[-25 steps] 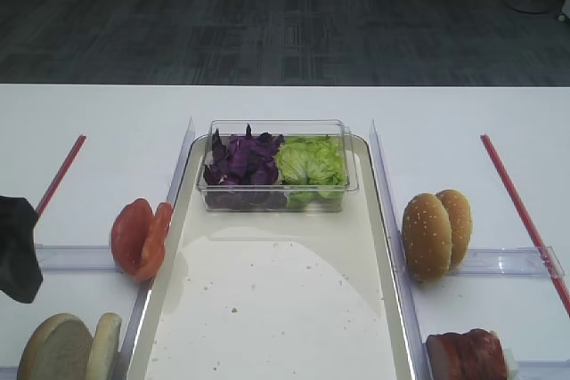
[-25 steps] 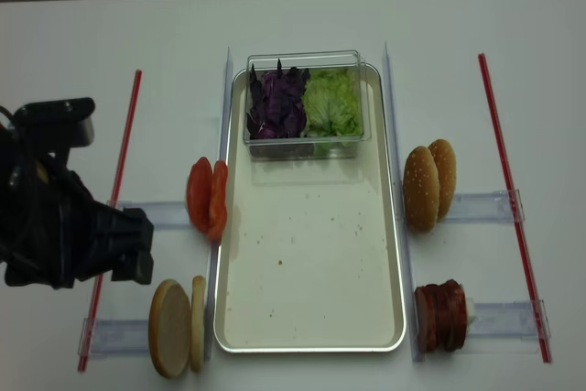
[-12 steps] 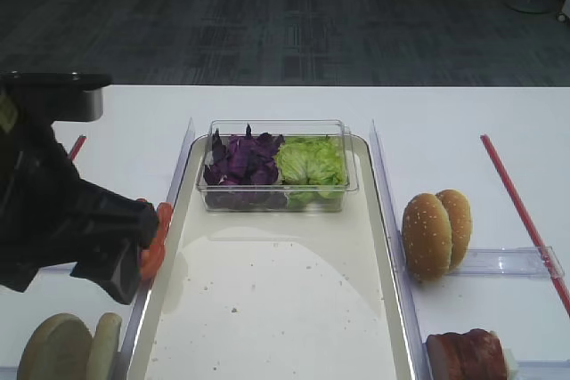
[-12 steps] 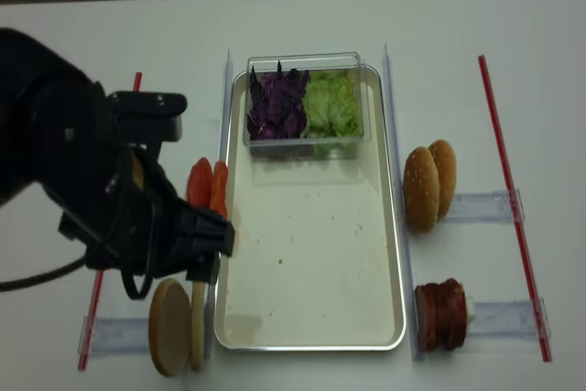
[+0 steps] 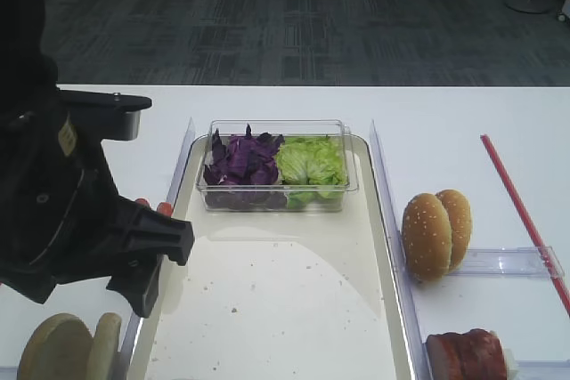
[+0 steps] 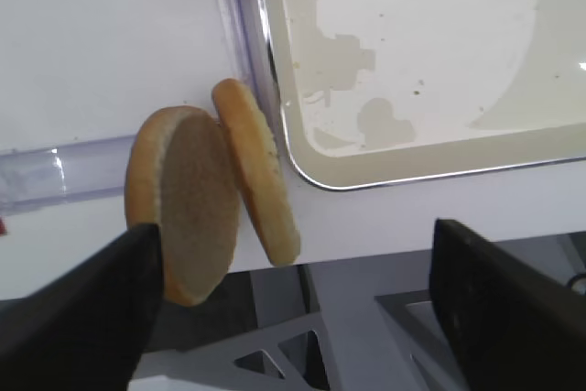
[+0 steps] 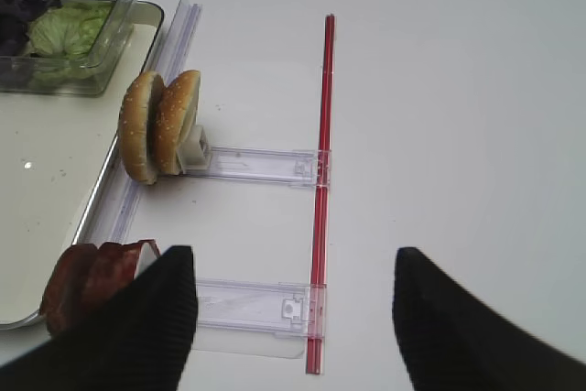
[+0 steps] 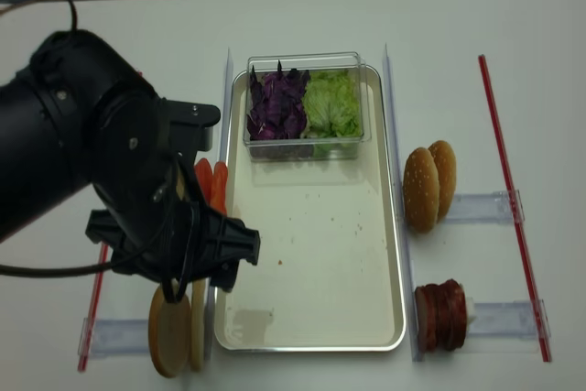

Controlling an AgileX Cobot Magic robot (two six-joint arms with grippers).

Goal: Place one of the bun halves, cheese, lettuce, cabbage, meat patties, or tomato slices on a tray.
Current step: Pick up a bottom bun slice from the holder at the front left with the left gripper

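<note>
left claw hangs wide apart above the two pale bun halves, which stand on edge just beside the tray's near left corner, untouched. right claw also gapes, holding nothing, over the white surface near the meat patties. lettuce and purple cabbage sit in a clear tub at the tray's far end.

Bright, even overhead light; tray shows glare (wrist views' black fingers blurred)
</note>
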